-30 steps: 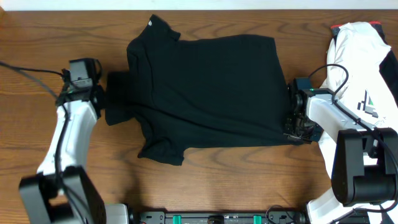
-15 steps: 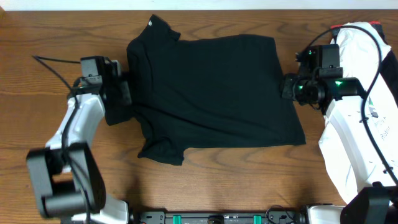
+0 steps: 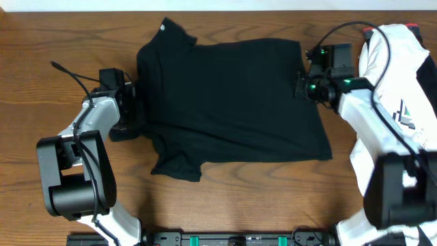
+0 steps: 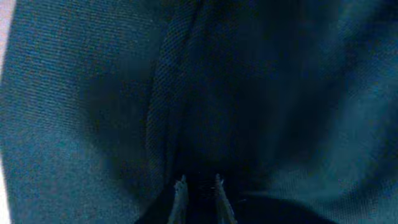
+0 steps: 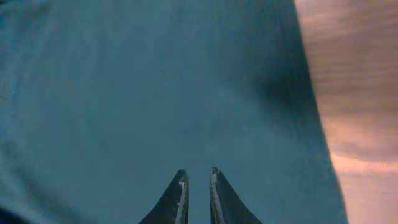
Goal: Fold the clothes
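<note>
Black T-shirt (image 3: pixel 232 96) flat on table (image 3: pixel 41 41), long axis pointing at white garment (image 3: pixel 403 68), hem (image 3: pixel 315 109) nearest it, collar (image 3: pixel 167 29) farthest, left gripper (image 4: pixel 198 186) pinching sleeve cloth, right gripper (image 5: pixel 198 177) narrowed, grip unclear

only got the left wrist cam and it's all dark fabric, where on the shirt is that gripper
observer: overhead, the left gripper is at the black T-shirt's left edge, on a flap sticking out sideways.
operator: and the right one
observer: the right gripper is at the shirt's opposite edge, toward its far end.
operator: anything else out there
observer: a white garment lies at the far right, beside the right arm.
</note>
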Tool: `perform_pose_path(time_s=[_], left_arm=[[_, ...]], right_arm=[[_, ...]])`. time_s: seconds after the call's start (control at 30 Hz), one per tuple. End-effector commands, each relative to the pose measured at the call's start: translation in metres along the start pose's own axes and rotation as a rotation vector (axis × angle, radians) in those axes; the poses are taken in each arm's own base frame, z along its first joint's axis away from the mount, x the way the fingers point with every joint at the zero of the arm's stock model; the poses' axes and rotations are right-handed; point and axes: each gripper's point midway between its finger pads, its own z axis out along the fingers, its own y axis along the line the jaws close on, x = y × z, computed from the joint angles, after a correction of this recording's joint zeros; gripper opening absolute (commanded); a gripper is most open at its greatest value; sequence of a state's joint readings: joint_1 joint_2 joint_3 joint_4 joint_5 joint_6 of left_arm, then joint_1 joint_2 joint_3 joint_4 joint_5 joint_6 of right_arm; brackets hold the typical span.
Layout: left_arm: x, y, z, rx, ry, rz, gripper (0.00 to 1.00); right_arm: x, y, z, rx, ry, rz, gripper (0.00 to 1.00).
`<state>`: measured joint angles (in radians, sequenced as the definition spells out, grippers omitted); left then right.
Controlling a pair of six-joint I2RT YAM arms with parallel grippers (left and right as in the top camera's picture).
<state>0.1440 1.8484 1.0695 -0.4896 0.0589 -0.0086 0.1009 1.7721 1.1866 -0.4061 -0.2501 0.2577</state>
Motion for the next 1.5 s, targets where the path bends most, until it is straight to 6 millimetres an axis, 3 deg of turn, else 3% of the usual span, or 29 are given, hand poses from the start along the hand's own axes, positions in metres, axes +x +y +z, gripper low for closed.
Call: perform_pose_path(time_s=[0.0,0.17,0.4,0.5,0.63,0.8,1.0,1.13,1.17,1.3,1.4,1.43,1.47], left_arm=[[0.009,0.034,0.002,-0.144,0.033,-0.088,0.19],[0.007,0.034,0.002,-0.139,0.025,-0.102,0.19],[0.005,0.033,0.002,-0.139,0.017,-0.102,0.22],[0.004,0.033,0.002,-0.138,0.013,-0.102,0.23],[0.003,0.033,0.002,-0.139,0.011,-0.102,0.27],[0.0,0.033,0.002,-0.138,0.0,-0.102,0.28],[0.0,0.033,0.002,-0.138,-0.002,-0.102,0.28],[-0.009,0.033,-0.004,-0.135,-0.023,-0.097,0.38],[-0.014,0.032,-0.009,-0.134,-0.033,-0.097,0.4],[-0.039,0.031,-0.05,-0.128,-0.1,-0.101,0.53],[-0.054,0.03,-0.093,-0.121,-0.164,-0.105,0.62],[-0.057,0.029,-0.105,-0.115,-0.185,-0.107,0.78],[-0.058,0.026,-0.116,-0.098,-0.206,-0.106,0.88]], right_arm=[[0.014,0.008,0.034,-0.072,0.045,-0.015,0.11],[0.015,-0.001,0.075,-0.084,0.027,0.044,0.1],[0.044,-0.031,0.115,-0.005,0.096,0.111,0.04],[0.049,-0.064,0.114,0.149,0.096,0.138,0.04],[0.048,-0.119,0.096,0.401,0.087,0.165,0.03],[0.025,-0.139,0.081,0.445,0.073,0.208,0.01],[-0.004,-0.143,0.063,0.477,0.07,0.187,0.01],[-0.021,-0.137,0.052,0.473,0.084,0.138,0.02],[-0.026,-0.133,0.048,0.463,0.093,0.122,0.08],[-0.046,-0.112,0.023,0.411,0.117,0.067,0.19],[-0.063,-0.089,-0.004,0.341,0.094,0.051,0.27],[-0.067,-0.082,-0.012,0.318,0.082,0.05,0.31],[-0.071,-0.075,-0.019,0.293,0.069,0.048,0.34]])
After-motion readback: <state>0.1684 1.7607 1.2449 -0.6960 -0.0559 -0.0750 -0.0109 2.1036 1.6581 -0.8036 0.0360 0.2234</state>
